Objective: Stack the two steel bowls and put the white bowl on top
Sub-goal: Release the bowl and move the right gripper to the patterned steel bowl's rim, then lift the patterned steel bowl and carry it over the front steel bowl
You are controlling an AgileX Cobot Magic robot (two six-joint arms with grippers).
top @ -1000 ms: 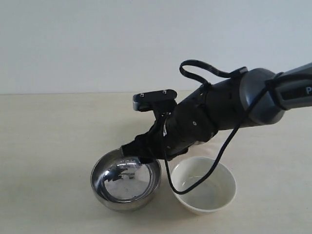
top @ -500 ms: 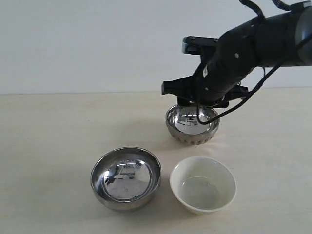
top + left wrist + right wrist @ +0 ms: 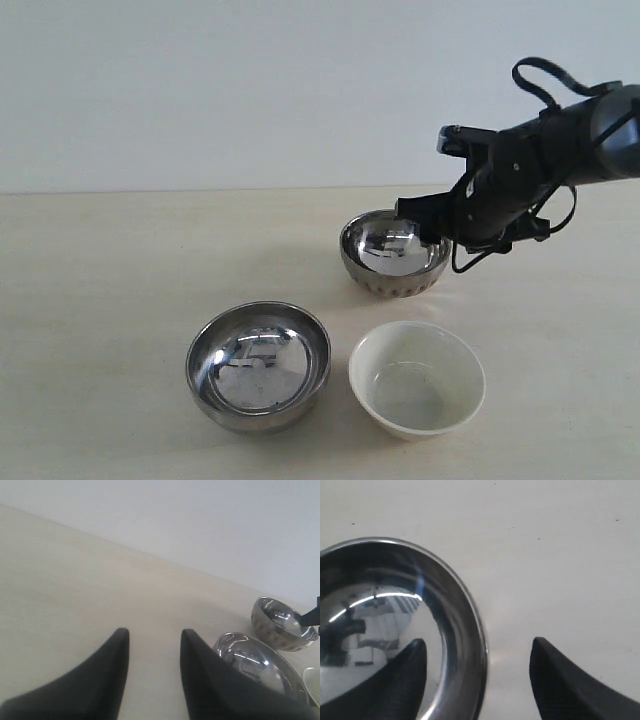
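On my left wrist feed the left gripper [image 3: 154, 632] sits at the bottom of the frame, its two dark fingers [image 3: 100, 680] apart with only bare pale counter [image 3: 75, 580] between them. At lower right I see one steel bowl [image 3: 250, 657], partly hidden behind the finger on that side. Beyond it, at the right edge, is the second steel bowl [image 3: 280, 627], with a dotted band on its outside and a dark tip [image 3: 312, 615] at its rim. A sliver of the white bowl [image 3: 315, 682] shows lower on the right edge, and a plain wall [image 3: 200, 520] fills the top.

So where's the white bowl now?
In the exterior view the white bowl sits near the front, right of the plain steel bowl and in front of the patterned steel bowl.
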